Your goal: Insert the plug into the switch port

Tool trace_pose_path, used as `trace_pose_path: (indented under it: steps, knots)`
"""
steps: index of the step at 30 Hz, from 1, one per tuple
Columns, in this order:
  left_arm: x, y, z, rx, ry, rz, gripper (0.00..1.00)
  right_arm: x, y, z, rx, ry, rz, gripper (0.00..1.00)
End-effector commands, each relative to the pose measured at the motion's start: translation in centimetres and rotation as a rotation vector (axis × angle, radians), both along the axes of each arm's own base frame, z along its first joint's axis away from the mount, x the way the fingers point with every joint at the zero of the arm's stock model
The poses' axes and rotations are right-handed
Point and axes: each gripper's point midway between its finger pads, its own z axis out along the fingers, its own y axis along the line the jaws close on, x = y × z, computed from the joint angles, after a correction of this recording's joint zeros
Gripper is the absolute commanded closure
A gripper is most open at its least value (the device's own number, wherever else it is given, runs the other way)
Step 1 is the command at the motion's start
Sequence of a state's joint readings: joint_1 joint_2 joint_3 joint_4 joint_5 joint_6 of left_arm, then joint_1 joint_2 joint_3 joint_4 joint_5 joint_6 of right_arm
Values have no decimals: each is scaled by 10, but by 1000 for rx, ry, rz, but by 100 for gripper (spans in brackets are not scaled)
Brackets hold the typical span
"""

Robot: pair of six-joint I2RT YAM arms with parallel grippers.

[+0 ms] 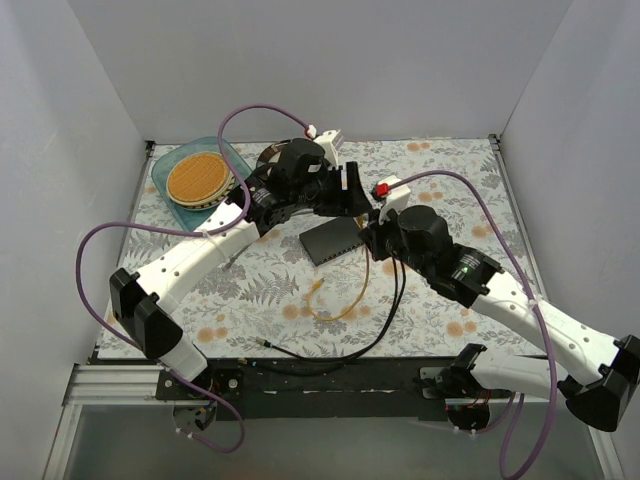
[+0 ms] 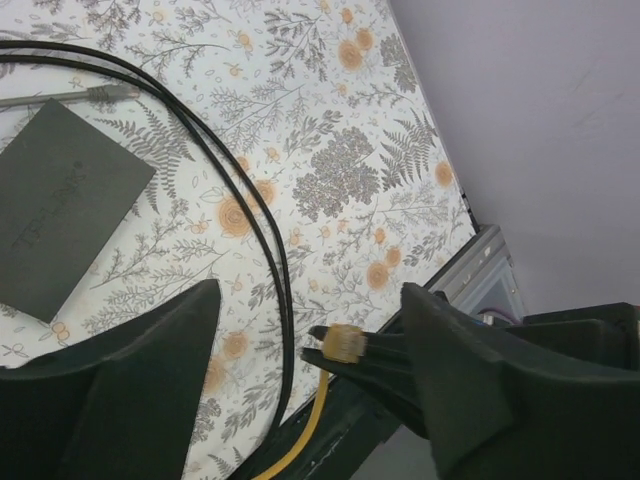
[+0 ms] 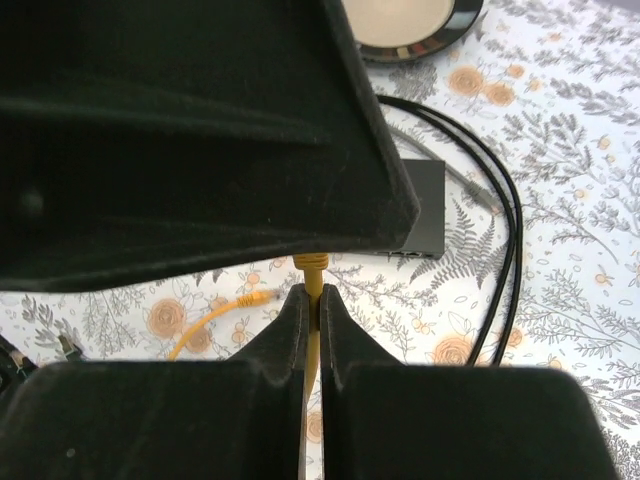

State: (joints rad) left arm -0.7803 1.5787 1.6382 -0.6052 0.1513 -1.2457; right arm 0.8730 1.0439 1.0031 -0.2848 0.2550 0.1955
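Right wrist view: the right gripper is pressed together on the yellow cable just behind the plug. It holds the plug above the surface, near the switch but apart from it. The left gripper hangs spread, holding nothing. The plug is picked up; I judge that lining it up with a port and pushing it in remain.

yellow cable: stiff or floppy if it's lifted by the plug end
Probably floppy: the yellow cable sags into a loose loop below the right gripper. It's thin, so likely light, and its tail may drag.
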Motion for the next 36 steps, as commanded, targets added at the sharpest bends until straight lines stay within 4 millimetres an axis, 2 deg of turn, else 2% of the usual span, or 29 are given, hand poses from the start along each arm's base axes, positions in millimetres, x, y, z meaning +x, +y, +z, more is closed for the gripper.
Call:
trace_pose_path:
  steps: [1, 3, 4, 5, 7, 8, 10, 15, 16, 18, 20, 23, 24, 26, 29, 33, 36]
  knots:
    - [9, 12, 11, -3, -43, 50, 15, 4, -8, 38, 104, -102, -51, 99]
    - [19, 24, 1, 18, -32, 97, 6, 2, -11, 35, 85, -91, -51, 99]
    - [31, 38, 1, 11, -39, 136, 6, 1, -11, 33, 80, -84, -47, 99]
    - [36, 47, -10, 20, -21, 153, 6, -2, -13, 27, 61, -67, -40, 99]
    - [51, 69, -14, 10, -21, 200, 7, -5, -14, 18, 34, -51, -25, 99]
    - [54, 76, -26, 24, -3, 210, 7, -9, -13, 11, 16, -29, 1, 99]
    - [65, 92, -36, 35, 6, 243, 7, -14, -13, -1, -12, 1, 24, 99]
    - [75, 111, -78, 82, 91, 282, 7, -37, 0, -3, 33, 28, 165, 99]
    - [78, 113, -80, 73, 93, 283, 7, -39, 1, 0, 40, 25, 179, 99]
    - [69, 107, -84, 42, 112, 231, 8, -43, 2, 1, 49, 25, 198, 99]
    - [63, 97, -73, -22, 91, 177, 10, -41, 1, -4, 44, 27, 188, 99]
    - [46, 84, -51, -132, 57, 75, 12, -35, -2, -17, 12, 58, 144, 99]
    - [35, 78, -38, -186, 61, 29, 13, -34, -2, -22, -2, 67, 134, 99]
    - [27, 73, -28, -240, 46, -14, 14, -30, 0, -34, -30, 90, 123, 99]
    - [17, 71, -8, -304, 31, -29, 16, -28, 7, -40, -43, 119, 140, 99]
    - [7, 66, 12, -348, -1, -78, 20, -23, 9, -43, -51, 131, 118, 99]
    - [1, 58, 13, -346, -5, -127, 23, -21, 12, -36, -29, 121, 115, 99]
